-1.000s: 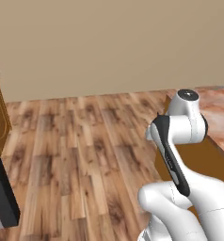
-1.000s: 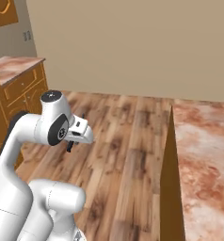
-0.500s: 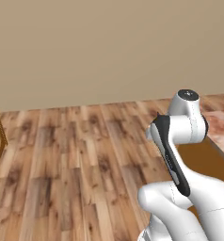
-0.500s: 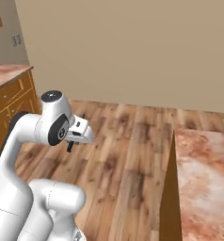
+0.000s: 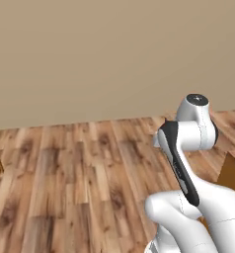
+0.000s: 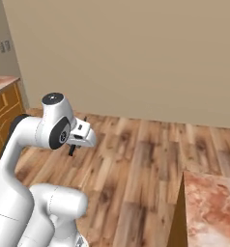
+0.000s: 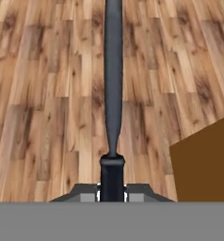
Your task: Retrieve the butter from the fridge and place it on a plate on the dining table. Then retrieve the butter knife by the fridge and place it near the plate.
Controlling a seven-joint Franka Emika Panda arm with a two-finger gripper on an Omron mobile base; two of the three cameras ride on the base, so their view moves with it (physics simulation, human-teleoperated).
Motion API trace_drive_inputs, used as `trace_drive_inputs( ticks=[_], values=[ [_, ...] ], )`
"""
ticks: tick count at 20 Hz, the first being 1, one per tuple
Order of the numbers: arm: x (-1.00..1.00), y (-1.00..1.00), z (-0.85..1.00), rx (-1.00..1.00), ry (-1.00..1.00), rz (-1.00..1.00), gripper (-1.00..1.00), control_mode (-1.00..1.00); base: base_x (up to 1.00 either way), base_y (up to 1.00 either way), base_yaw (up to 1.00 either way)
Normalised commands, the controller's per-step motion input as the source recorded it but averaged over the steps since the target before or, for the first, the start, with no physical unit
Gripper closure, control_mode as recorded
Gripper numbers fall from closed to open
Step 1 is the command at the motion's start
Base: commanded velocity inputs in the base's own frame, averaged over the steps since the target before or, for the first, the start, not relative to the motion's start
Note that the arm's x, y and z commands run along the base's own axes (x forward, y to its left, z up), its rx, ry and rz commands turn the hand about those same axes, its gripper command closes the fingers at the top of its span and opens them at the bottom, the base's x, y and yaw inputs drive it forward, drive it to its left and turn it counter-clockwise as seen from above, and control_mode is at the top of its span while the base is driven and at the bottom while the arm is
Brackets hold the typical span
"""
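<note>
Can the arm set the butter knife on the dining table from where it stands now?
Probably not yet: the gripper is shut on the butter knife over open wooden floor, and only a counter lies off to its right.

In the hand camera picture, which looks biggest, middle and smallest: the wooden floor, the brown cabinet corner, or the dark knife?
1. Wooden floor, biggest by far.
2. Brown cabinet corner.
3. Butter knife, long but thin, and near the camera, so second and third are unsure.

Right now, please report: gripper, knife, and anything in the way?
Gripper shut on the butter knife, blade pointing ahead over the wood floor. Counter corner close on the right. Nothing blocking ahead.
</note>
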Motion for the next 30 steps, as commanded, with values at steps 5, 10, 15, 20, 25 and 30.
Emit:
trace_drive_inputs(
  ticks=[5, 10, 15, 20, 25, 30],
  values=[
    [0.0, 0.0, 0.0, 0.0, 0.0, 0.0, 1.0, 1.0, 1.0, 0.46, -0.29],
    [0.0, 0.0, 0.0, 0.0, 0.0, 0.0, 1.0, 1.0, 1.0, 0.81, -0.56],
    [0.0, 0.0, 0.0, 0.0, 0.0, 0.0, 1.0, 1.0, 0.98, 0.71, -0.68],
    [0.0, 0.0, 0.0, 0.0, 0.0, 0.0, 1.0, 1.0, 0.95, 0.59, -0.74],
    [0.0, 0.0, 0.0, 0.0, 0.0, 0.0, 1.0, 1.0, 0.84, 0.31, -0.74],
    [0.0, 0.0, 0.0, 0.0, 0.0, 0.0, 1.0, 1.0, 0.7, 0.28, -0.77]
  ],
)
